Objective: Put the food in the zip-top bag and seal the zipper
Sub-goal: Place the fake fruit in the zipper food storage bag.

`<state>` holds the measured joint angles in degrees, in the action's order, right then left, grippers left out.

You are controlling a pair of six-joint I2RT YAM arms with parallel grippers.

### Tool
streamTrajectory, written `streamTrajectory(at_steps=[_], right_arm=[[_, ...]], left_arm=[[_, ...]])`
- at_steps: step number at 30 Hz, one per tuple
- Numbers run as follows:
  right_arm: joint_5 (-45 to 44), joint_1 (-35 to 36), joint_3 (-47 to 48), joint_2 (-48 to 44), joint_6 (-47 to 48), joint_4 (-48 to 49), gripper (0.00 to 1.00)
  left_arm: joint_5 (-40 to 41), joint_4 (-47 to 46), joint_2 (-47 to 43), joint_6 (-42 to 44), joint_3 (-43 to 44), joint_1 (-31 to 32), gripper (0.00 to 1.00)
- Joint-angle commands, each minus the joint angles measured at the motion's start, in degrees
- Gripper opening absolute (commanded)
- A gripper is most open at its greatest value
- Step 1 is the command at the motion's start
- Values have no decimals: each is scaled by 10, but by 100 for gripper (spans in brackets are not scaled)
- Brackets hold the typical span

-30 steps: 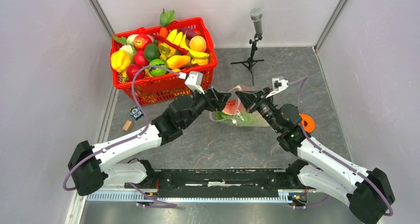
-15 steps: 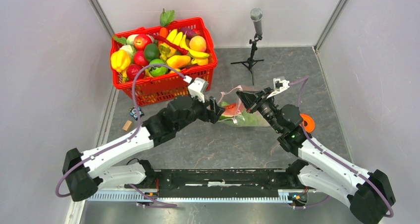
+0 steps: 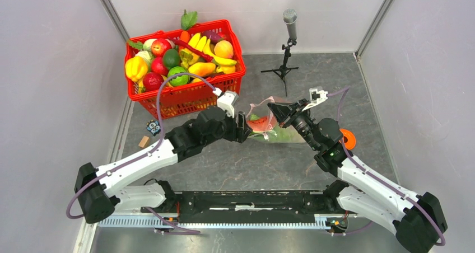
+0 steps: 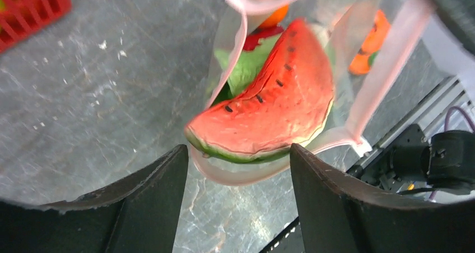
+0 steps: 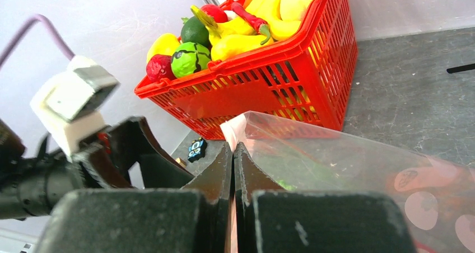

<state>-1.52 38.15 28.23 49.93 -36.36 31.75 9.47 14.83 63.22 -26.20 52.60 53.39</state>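
My right pincer (image 3: 273, 105) (image 5: 233, 150) is closed, its fingers pressed flat together on the upper lip of the zip-top bag (image 3: 282, 133) (image 5: 336, 152), pinching the film and holding that lip up off the desk (image 3: 252, 169). My left pincer (image 3: 245, 131) (image 4: 238, 150) stands wide open and grips nothing; its two fingers flank the bag's mouth from the left. The watermelon slice (image 3: 259, 123) (image 4: 274, 107) sits in that mouth just beyond my left fingertips, its rind resting on the lower lip, with the cabbage (image 4: 242, 69) deeper inside. The pink zipper (image 4: 236, 46) is unsealed and loops round the slice. The bag lies about mid-desk, a little toward the far edge. The red basket (image 3: 187, 99) (image 5: 269, 90) fills the far left corner, near my left wrist, and the microphone stand (image 3: 287, 43) is at the far edge beyond the bag. Bare grey desk runs from the bag to the near edge, and a round orange thing lies toward the right edge.
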Motion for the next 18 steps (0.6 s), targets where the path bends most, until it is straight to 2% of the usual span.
streamTrajectory(at_steps=[1, 3, 8, 10, 18], right_arm=[[1, 1, 2, -12, 2, 29, 0], [1, 1, 2, -13, 2, 28, 0], [1, 1, 2, -14, 3, 26, 0], [1, 1, 1, -16, 3, 25, 0], [2, 1, -4, -14, 1, 31, 0]], left_arm=[[-46, -33, 19, -57, -11, -2, 71], [-47, -47, 25, -56, -9, -4, 68], [-58, -79, 33, -67, -5, -6, 42], [-68, -96, 33, -71, -7, -6, 36], [-69, -126, 47, -79, 1, -7, 19]])
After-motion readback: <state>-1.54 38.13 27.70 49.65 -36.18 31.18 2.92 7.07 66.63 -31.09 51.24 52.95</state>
